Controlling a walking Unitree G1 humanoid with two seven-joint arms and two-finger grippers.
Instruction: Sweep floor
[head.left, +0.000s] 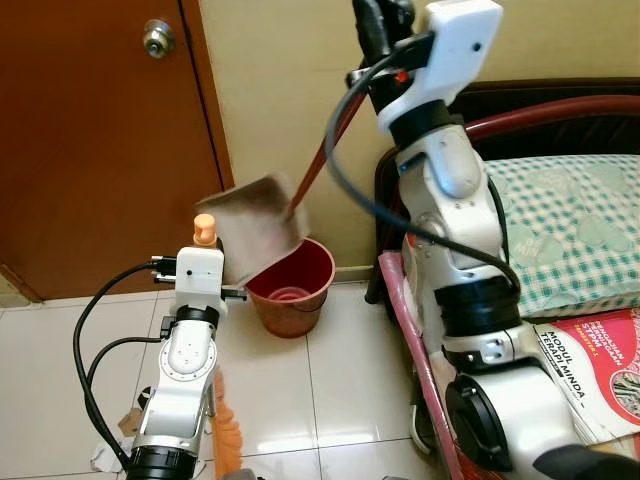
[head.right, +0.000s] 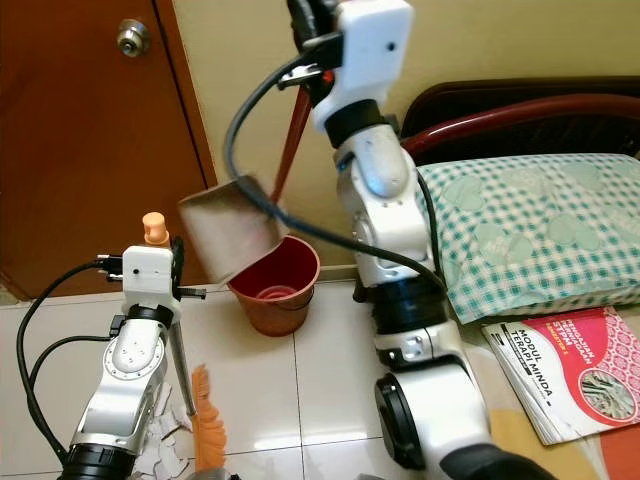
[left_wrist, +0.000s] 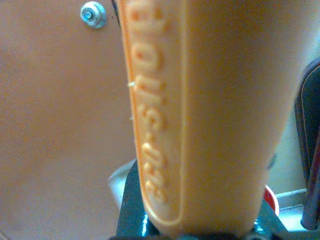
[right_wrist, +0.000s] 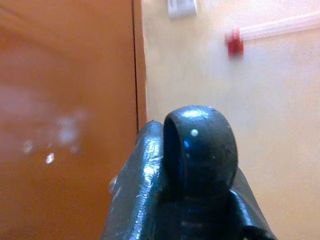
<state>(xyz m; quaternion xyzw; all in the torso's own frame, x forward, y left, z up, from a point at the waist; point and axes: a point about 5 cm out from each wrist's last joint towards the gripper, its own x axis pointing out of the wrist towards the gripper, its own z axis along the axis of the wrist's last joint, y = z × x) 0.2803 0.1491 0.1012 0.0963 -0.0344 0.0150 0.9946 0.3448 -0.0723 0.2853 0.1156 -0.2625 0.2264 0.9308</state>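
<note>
My right gripper (head.left: 383, 22) is raised high by the wall, shut on the black end of a dustpan's long red handle (head.left: 318, 160). The black end (right_wrist: 200, 145) sits between the fingers in the right wrist view. The brown dustpan (head.left: 258, 228) hangs tilted, its lower edge just over a red bucket (head.left: 292, 285) on the floor by the wall. My left gripper (left_wrist: 196, 231) is low at my left, shut on the orange broom handle (left_wrist: 200, 115), which stands upright. The handle's tip (head.left: 205, 229) pokes above my wrist, and the orange bristles (head.right: 208, 425) rest on the tiles below.
A brown door (head.left: 90, 140) with a round knob (head.left: 158, 38) closes off the left. To the right stands a bed with a green checked pillow (head.left: 570, 230) and a red booklet (head.right: 575, 375). Paper scraps (head.right: 165, 440) lie on the white tiles near the bristles.
</note>
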